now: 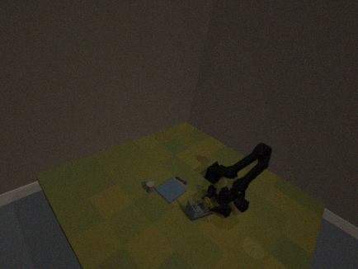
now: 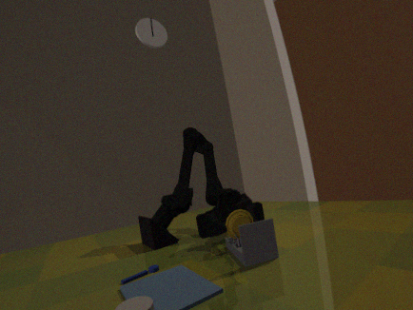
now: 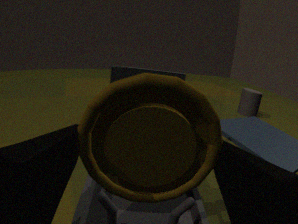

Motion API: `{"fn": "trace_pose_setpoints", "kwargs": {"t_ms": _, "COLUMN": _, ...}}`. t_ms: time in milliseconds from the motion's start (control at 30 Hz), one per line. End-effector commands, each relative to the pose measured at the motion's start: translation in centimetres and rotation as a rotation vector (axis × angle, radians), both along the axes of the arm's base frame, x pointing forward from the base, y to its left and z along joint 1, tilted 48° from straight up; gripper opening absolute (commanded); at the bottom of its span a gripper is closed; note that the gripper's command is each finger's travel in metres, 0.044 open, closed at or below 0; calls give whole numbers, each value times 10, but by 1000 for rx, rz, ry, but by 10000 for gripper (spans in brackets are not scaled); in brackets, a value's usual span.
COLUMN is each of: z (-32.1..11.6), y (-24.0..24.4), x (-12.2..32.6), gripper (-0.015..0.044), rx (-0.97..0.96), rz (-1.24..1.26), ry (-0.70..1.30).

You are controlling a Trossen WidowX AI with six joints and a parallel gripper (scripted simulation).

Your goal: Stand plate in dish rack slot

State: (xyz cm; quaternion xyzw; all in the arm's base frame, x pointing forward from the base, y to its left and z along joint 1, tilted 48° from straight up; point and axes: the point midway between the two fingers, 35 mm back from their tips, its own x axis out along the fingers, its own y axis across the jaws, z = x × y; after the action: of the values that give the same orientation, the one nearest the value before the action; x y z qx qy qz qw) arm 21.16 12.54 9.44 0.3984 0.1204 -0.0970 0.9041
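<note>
The round yellow plate (image 1: 207, 203) (image 2: 239, 222) (image 3: 150, 145) stands upright, facing the wrist camera. My gripper (image 1: 213, 200) (image 3: 149, 141) is shut on the plate, with one dark finger against each side of its rim. The grey dish rack (image 1: 197, 212) (image 2: 258, 242) (image 3: 145, 212) is under the plate, and its tall end panel rises beyond the plate in the wrist view. The plate's lower edge is down close to the rack's rails. The panel hides part of it in the exterior view, so I cannot tell whether it rests in a slot.
A blue square board (image 1: 171, 190) (image 2: 171, 287) (image 3: 265, 140) lies beside the rack. A dark blue handled tool (image 1: 181, 180) (image 2: 140, 274) lies by the board. A pale cylinder (image 1: 150, 186) (image 2: 135, 304) (image 3: 249, 102) stands on the board's far side from the arm.
</note>
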Motion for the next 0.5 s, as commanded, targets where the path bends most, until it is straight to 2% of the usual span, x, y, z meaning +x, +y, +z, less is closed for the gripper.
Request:
{"fn": "trace_pose_setpoints", "kwargs": {"t_ms": 0, "z": 0, "y": 0, "x": 0, "gripper": 400, "rx": 0, "rz": 0, "ry": 0}}
{"fn": "trace_pose_setpoints", "kwargs": {"t_ms": 233, "z": 3, "y": -3, "x": 3, "gripper": 400, "rx": 1, "rz": -2, "ry": 6}}
{"fn": "trace_pose_setpoints", "kwargs": {"t_ms": 467, "z": 43, "y": -42, "x": 21, "gripper": 400, "rx": 5, "rz": -12, "ry": 32}}
